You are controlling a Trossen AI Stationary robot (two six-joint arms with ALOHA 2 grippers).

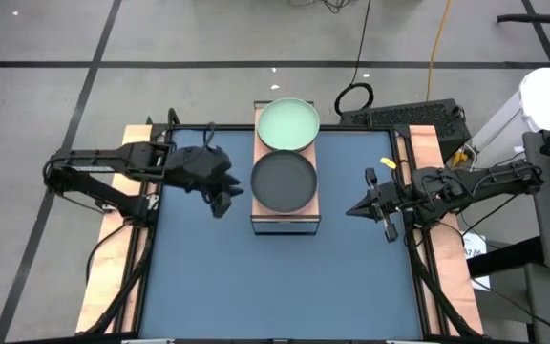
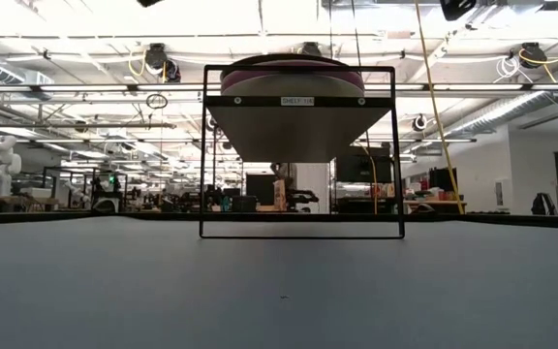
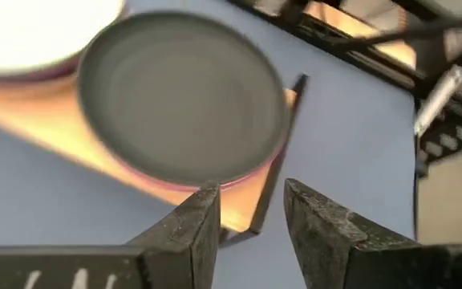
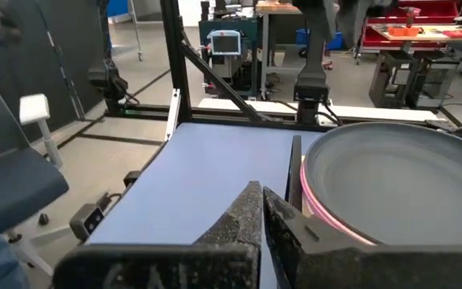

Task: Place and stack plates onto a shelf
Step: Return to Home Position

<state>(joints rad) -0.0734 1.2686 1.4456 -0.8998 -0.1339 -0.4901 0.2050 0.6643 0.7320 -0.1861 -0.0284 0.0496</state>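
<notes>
The shelf (image 1: 285,223) stands on the mat between my two arms, with two stacks of plates on its wood top. A black plate (image 1: 284,182) tops the near stack and a mint green plate (image 1: 287,124) tops the far one. Pink and purple rims (image 2: 294,68) show beneath them in the low view. My left gripper (image 1: 223,199) hovers open just left of the black plate (image 3: 183,96), touching nothing. My right gripper (image 1: 356,208) is shut and hangs in the air to the right of the shelf, beside the black plate (image 4: 399,185).
The dark blue mat (image 1: 275,277) covers the table, with open room on the near side of the shelf. Wooden strips (image 1: 113,277) edge the table left and right. A keyboard (image 1: 399,117) and cables lie beyond the far edge.
</notes>
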